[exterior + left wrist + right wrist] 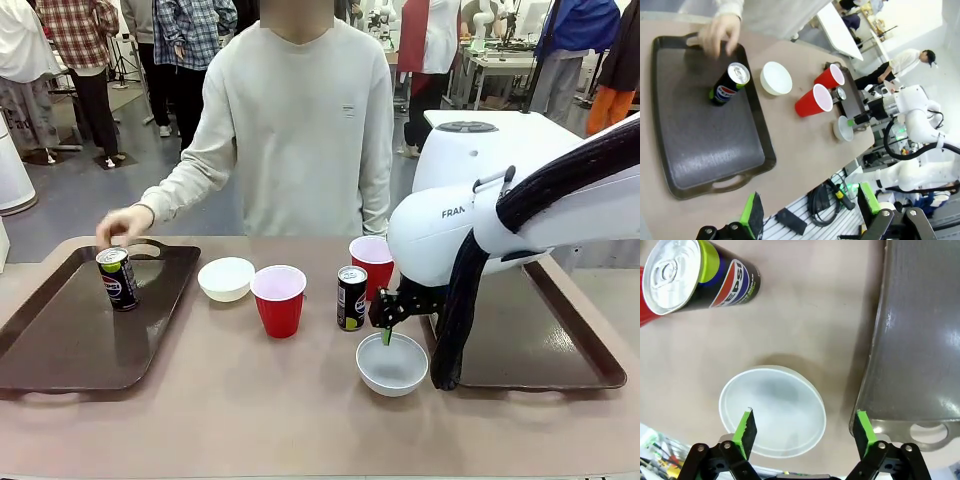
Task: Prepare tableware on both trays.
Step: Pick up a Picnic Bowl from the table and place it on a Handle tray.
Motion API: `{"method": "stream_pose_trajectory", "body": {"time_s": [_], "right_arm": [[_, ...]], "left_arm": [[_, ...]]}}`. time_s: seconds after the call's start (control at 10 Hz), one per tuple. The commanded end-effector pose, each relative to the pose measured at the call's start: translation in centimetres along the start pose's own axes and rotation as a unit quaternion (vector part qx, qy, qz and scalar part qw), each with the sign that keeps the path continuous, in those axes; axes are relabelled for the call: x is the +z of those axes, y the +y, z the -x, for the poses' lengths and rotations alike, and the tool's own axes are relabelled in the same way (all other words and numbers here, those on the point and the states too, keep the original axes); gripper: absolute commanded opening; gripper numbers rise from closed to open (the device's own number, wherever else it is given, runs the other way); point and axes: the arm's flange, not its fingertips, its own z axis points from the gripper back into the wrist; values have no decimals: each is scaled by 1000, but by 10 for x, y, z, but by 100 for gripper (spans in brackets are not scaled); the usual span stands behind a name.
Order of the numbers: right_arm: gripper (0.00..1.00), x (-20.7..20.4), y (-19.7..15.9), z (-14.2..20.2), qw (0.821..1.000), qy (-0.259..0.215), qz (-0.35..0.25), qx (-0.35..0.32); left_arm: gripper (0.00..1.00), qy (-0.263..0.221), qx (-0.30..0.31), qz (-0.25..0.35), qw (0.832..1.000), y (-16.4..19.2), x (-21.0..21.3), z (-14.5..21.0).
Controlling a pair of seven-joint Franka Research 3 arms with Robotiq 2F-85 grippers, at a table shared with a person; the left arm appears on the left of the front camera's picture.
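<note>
The Pepsi can [117, 278] stands upright on the left tray [60, 340], logo showing. A person's hand [124, 224] is just over its top; whether it touches I cannot tell. The lime can [351, 297], slim and black with a lime band, also reads Pepsi in the right wrist view. It stands on the table [200, 420] between the near cup [279, 299] and the far cup [373, 262], both red plastic with white insides. The left bowl [226, 278], round and white, sits just beside the left tray. The right bowl [391, 363] lies near the rounded rim of the glossy brown right tray [560, 340], by its cut-out handle. The right gripper [386, 325] hangs over that bowl, jaws wide and holding nothing. Its arm [450, 215] reads "FRAN". The left gripper [810, 207] is high above the table, spread wide and holding nothing. Open tabletop lies in front of the cups.
</note>
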Motion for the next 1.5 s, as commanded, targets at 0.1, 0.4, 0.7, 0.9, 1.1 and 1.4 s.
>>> {"method": "stream_pose_trajectory", "body": {"time_s": [0.1,0.4,0.7,0.9,1.1,1.4], "right_arm": [[100,-12,5,-3,1000,10,4,-8],[74,-15,0,-1,999,38,-14,0],[45,-15,-1,-3,999,47,-22,-4],[26,-17,-3,-1,998,54,-26,-4],[8,-17,-4,0,998,58,-29,-2],[0,-14,-4,1,998,54,-28,-2]], "left_arm": [[100,0,4,-3,1000,-2,1,-2],[100,0,4,-3,1000,-2,1,-2],[100,0,4,-3,1000,-2,1,-2],[100,0,4,-3,1000,-2,1,-2],[100,0,4,-3,1000,-2,1,-2],[100,0,4,-3,1000,-2,1,-2]]}}
